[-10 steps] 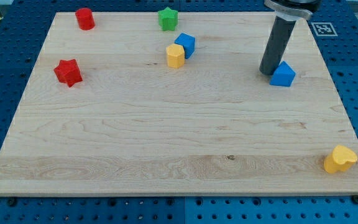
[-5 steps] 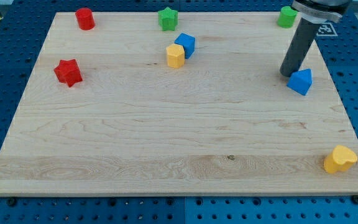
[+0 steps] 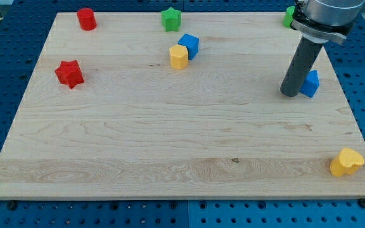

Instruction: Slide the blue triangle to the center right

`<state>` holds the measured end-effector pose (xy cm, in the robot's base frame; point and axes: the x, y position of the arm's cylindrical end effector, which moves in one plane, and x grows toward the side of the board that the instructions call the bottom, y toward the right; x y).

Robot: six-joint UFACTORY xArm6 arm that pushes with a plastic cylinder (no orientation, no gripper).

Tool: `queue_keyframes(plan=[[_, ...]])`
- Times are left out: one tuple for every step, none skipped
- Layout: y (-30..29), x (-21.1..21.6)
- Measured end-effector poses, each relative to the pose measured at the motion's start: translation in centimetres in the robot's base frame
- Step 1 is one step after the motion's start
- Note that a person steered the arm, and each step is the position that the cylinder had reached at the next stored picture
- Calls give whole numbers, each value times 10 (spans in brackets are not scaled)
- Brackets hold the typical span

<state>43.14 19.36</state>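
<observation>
The blue triangle (image 3: 311, 83) lies near the board's right edge, a little above mid-height, partly hidden behind my rod. My tip (image 3: 289, 94) rests on the wood just to the triangle's left and slightly below it, touching or almost touching its left side. The dark rod rises from there toward the view's top right.
A blue cube (image 3: 189, 45) and a yellow block (image 3: 178, 57) sit together at top centre. A green star (image 3: 170, 19) and a red cylinder (image 3: 86, 19) lie along the top edge, a red star (image 3: 69, 73) at left, a green block (image 3: 288, 16) behind the arm, a yellow heart (image 3: 346, 162) at bottom right.
The blue triangle has slid right and slightly down across the frames. My tip followed it, then moved toward the view's bottom along its left side in the last half second.
</observation>
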Motion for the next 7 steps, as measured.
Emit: queue_keyframes(plan=[[0,-2],[2,-2],[8,-3],[19,-6],[29,-6],[29,-6],[12,-6]])
